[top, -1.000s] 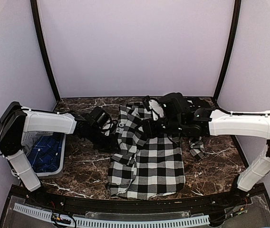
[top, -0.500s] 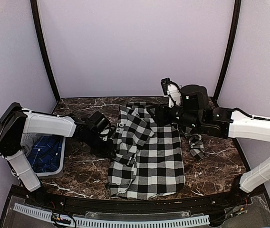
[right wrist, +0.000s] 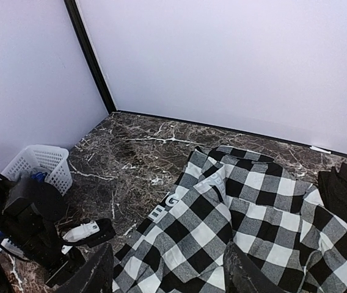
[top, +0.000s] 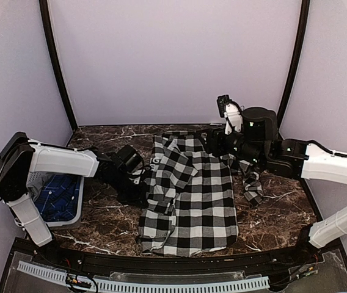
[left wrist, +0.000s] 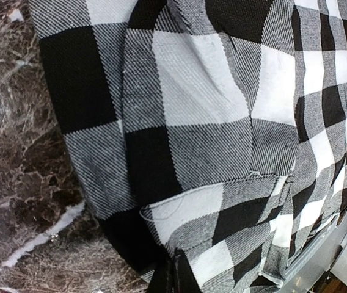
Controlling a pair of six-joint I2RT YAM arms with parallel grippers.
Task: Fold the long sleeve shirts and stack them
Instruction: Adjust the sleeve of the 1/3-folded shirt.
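top view: check shirt spread on a stone table

the shirt lies in the middle of the table, mostly flat, with its left side bunched in folds. one sleeve trails off to the right. a white basket full of holes sits at the left by the left arm, with blue cloth inside. a black cloth lies just past the shirt's right side. the left gripper is low at the shirt's left edge, and its dark fingers look pressed together on a fold. the right gripper hangs above the shirt's far part, fingers spread, holding nothing. the shirt is soft, with big black and white squares and white letters on a black band. the table is dark and shiny with white veins.
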